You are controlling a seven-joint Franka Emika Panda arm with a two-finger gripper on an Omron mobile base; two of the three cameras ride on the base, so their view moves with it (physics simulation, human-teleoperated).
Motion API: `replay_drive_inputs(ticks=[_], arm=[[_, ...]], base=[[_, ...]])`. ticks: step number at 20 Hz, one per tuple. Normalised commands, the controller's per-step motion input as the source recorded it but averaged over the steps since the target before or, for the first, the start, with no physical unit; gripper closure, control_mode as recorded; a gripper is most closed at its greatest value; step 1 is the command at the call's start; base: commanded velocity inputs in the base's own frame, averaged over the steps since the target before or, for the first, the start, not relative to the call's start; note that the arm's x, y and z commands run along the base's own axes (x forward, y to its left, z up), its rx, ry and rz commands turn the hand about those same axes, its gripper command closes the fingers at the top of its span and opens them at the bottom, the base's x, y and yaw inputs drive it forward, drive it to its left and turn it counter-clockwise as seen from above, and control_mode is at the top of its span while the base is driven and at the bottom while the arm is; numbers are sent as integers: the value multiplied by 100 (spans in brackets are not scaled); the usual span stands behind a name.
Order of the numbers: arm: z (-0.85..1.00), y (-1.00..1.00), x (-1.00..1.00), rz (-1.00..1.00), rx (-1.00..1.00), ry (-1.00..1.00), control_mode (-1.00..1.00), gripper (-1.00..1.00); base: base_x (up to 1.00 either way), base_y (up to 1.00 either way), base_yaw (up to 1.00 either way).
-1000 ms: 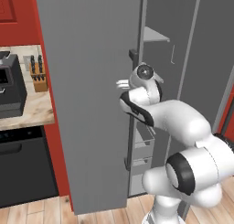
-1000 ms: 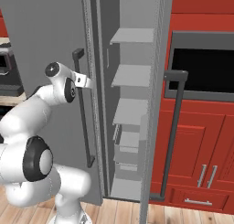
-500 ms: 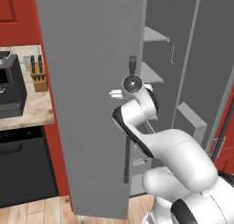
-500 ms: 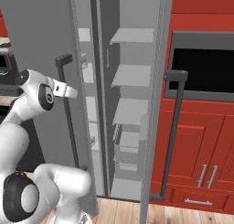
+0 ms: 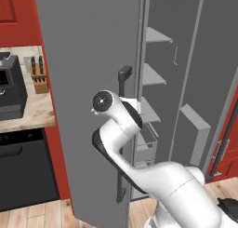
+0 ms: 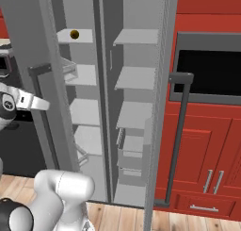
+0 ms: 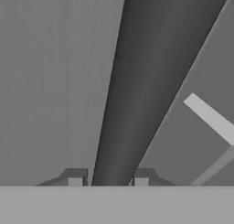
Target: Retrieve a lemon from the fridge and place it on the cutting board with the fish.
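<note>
The fridge [image 6: 136, 37] stands with both grey doors swung out, showing pale shelves and clear bins. The lemon [image 6: 74, 34], small and dark yellow, sits on an upper left shelf. My gripper [image 6: 42, 103] is at the left door's long dark bar handle [image 6: 47, 126]. In the hand view that handle [image 7: 137, 90] runs up between my two fingertips [image 7: 75, 177], which hug it on either side; the gripper [image 7: 109, 178] is shut on it. In the left base view my arm reaches across the left door [image 5: 88, 59] up to the handle's top [image 5: 124, 76]. The cutting board and fish are out of view.
The right fridge door [image 6: 162, 84] juts out with its bar handle [image 6: 179, 131]. Red cabinets [image 6: 207, 145] and a black wall oven [image 6: 209, 72] lie to the right. A wooden counter with a knife block [image 5: 37, 76] and a black appliance [image 5: 10, 90] lies left.
The left fridge door has swung further open with my hand on its handle, and my arm has followed it to the left. The left shelves and the lemon have come into sight.
</note>
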Motion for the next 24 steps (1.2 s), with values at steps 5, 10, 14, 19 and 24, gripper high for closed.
replay_drive_inputs(ticks=[5,10,14,19,24], arm=[[0,73,-76,-2,-18,0,-100,100],[0,80,-52,0,-19,0,-100,100],[0,46,-7,0,-8,0,-100,100],[0,40,-1,0,-5,0,-100,-100],[0,6,-4,0,-1,0,-100,-100]], base=[[0,0,0],[0,0,0],[0,0,0],[0,0,0],[0,0,0]])
